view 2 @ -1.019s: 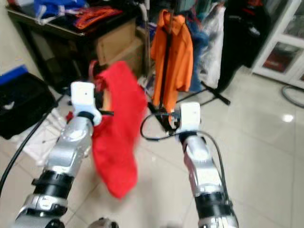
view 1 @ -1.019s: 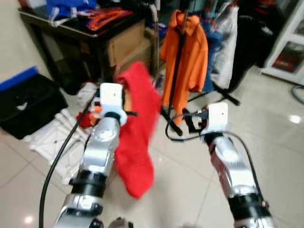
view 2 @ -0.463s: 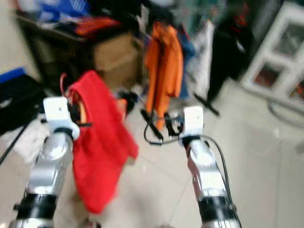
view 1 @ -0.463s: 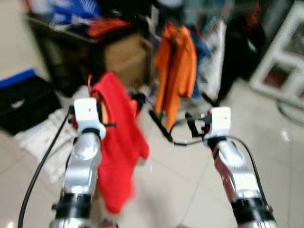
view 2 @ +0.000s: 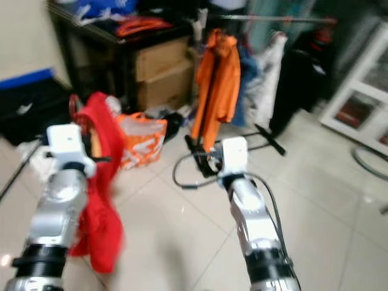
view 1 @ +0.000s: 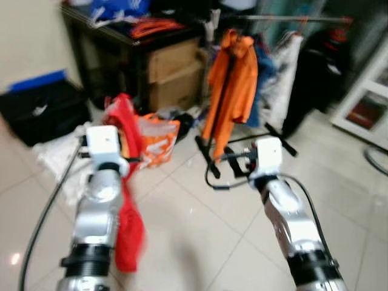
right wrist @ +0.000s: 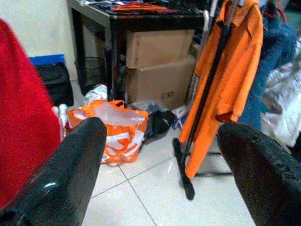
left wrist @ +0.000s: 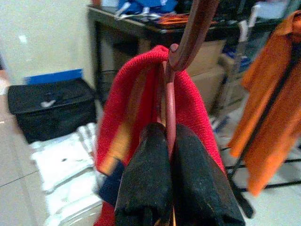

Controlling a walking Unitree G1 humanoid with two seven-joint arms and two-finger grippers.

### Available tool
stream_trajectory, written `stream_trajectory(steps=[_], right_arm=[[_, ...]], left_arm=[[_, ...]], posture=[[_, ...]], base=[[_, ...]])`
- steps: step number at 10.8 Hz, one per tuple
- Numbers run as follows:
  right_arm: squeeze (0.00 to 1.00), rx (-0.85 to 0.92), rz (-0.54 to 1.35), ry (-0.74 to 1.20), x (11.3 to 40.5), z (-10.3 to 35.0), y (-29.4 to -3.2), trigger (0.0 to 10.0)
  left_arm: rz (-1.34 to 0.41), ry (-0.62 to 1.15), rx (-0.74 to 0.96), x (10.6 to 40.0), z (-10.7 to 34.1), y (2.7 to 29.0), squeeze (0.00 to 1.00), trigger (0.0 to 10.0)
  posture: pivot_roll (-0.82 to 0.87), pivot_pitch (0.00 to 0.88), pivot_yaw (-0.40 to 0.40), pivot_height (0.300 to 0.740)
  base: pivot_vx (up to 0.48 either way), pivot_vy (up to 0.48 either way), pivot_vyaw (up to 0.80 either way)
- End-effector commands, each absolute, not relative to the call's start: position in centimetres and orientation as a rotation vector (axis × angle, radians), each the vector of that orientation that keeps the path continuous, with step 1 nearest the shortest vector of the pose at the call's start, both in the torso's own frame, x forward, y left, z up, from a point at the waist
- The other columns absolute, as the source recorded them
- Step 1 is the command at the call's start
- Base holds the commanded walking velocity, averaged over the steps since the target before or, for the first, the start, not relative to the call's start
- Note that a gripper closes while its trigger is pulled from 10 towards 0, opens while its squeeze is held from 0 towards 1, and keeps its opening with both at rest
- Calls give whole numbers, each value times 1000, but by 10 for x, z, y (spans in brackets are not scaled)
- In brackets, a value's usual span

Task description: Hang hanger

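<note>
- Nearest to us, our left tool [left wrist: 167, 188] is clamped on the thin shaft of the hanger [left wrist: 170, 113]; in the left wrist view the two black fingers [left wrist: 143, 183] press together on either side of it, and the hook [left wrist: 190, 33] rises above them.
- A red garment [view 1: 126, 200] is draped over the hanger and hangs down beside our left arm toward the floor [view 1: 194, 230], so the hanger's long axis is hidden; we can only say the shaft stands roughly upright in the grip.
- Our right tool [right wrist: 160, 155] is spread wide and holds nothing; in the head views it is raised at about the same height as the left, to the right of it and apart from the garment.
- Past the tools, on the floor, sits an orange-and-white bag [view 1: 159, 138], with white cloths [view 1: 57, 154] and a black case [view 1: 42, 112] further left.
- Further on stands the clothes rack [view 1: 279, 18], its upright pole [right wrist: 207, 89] carrying an orange shirt [view 1: 233, 85]; behind and left of it is a dark table [view 1: 121, 36] with cardboard boxes [view 1: 173, 73] under it.
- The relation that matters: the rack lies ahead and to the right of the held hanger, and its top rail sits well above the hook. We judge that the left arm, which already holds the hanger, must carry it forward and up before the hook can catch the rail.
</note>
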State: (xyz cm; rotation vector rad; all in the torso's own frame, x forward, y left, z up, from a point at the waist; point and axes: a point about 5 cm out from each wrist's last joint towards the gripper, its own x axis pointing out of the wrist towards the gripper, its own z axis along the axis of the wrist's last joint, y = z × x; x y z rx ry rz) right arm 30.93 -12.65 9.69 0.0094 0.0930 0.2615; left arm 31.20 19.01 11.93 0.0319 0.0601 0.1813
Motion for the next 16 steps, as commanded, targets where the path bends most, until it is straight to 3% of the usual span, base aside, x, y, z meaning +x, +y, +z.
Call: stream_trajectory(steps=[1, 4, 7, 9, 10, 11, 12, 16], right_arm=[[0, -3, 229, 100, 310, 95, -137, 10000], [0, 16, 204, 99, 310, 92, -136, 10000], [0, 18, 81, 77, 295, 83, -165, 10000], [0, -49, 121, 94, 235, 66, -190, 10000], [0, -55, 115, 130, 213, 62, -202, 10000], [0, -67, 111, 141, 208, 62, -208, 10000], [0, -45, 153, 120, 224, 66, -194, 10000], [0, -4, 237, 47, 262, 86, -162, 10000]], left_arm=[[128, 2, 25, 318, 132, 175, 0, 10000], [99, -5, 26, 320, 134, 174, 0, 10000], [17, 24, -4, 299, 122, 173, 0, 10000], [-168, 41, 56, 249, 108, 167, 0, 10000], [-177, 38, 86, 236, 108, 171, 0, 10000], [-83, 48, 112, 243, 113, 177, 0, 10000], [-51, -38, 39, 259, 132, 171, 0, 10000], [-41, -16, 42, 281, 132, 158, 0, 10000]], posture=[[-22, 44, -51, 740], [-27, 45, -39, 740], [-53, 43, -29, 740], [-71, 37, -31, 740], [-76, 36, -36, 740], [-82, 37, -41, 740], [-91, 40, -41, 740], [-82, 43, -29, 740]], base=[[319, -356, 587], [324, -351, 367], [326, -349, 0], [326, -349, 0], [326, -349, 0], [0, 0, 0], [0, 0, 0], [455, 0, 0]])
